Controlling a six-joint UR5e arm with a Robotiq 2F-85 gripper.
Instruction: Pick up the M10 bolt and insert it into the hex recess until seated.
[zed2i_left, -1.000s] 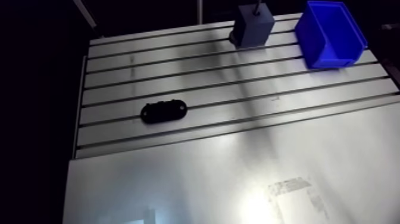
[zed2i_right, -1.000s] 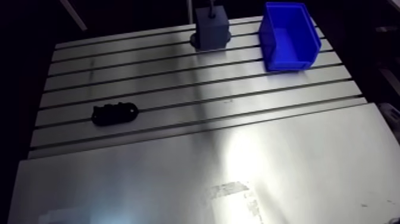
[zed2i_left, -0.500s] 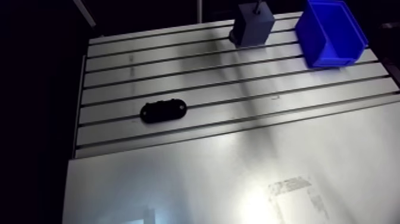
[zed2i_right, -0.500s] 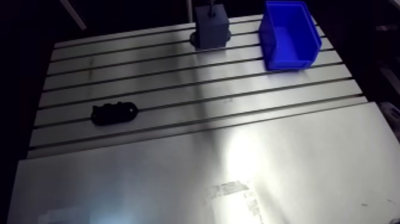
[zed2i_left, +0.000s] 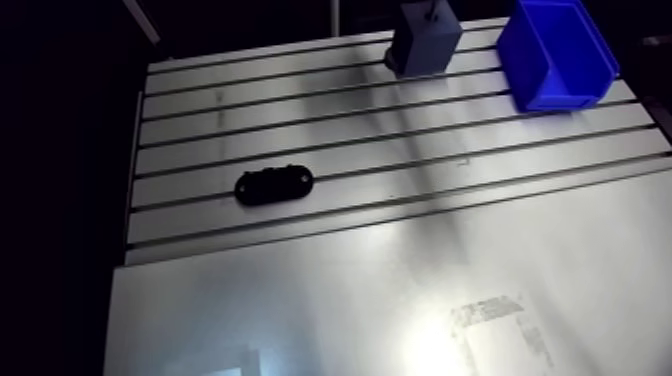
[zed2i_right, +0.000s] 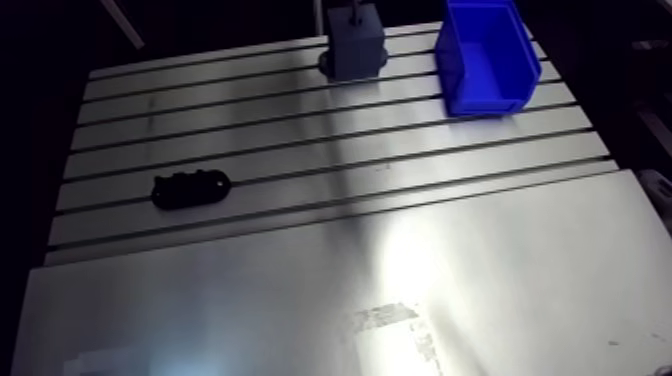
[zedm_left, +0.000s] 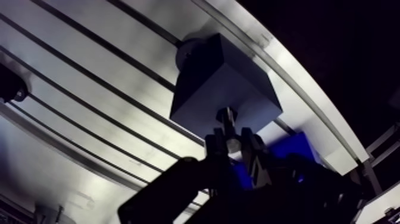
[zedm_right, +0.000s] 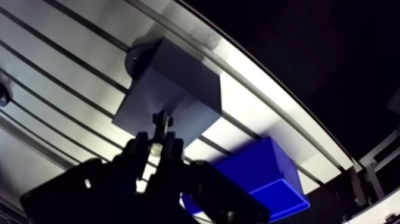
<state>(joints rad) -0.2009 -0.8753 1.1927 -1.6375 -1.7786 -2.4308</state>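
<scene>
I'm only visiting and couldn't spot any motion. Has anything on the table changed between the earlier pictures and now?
Nothing visibly changed. The grey block, the blue bin and the black part lie where they were on the table. The gripper holds the bolt near the block, but only the present wrist view shows that, so it cannot be compared.

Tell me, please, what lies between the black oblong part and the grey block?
Nothing: in the arm view, only bare slotted table runs between the black oblong part and the grey block.
</scene>
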